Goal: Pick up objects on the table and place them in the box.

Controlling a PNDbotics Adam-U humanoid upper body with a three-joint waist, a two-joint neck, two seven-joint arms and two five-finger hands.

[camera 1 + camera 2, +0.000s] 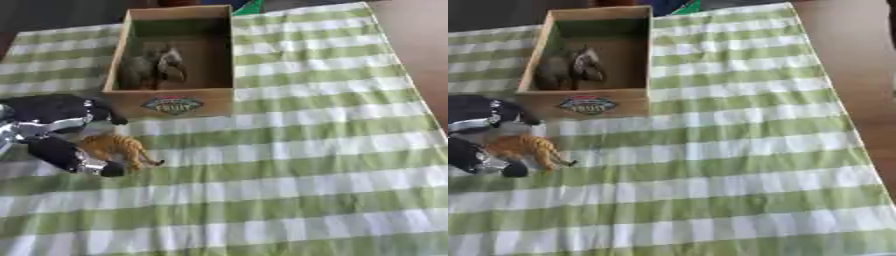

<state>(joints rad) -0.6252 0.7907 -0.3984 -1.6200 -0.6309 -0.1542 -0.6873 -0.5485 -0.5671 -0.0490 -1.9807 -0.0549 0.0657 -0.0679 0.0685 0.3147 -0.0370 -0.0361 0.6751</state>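
Left hand [61,132] is spread open round orange tiger toy [118,147]; toy sits between upper fingers and lower thumb, near box [175,102].

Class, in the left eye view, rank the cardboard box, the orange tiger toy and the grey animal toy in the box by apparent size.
1. cardboard box
2-3. orange tiger toy and grey animal toy look alike; the tiger sits nearer the camera and is partly hidden by the robot hand, so no ranking.
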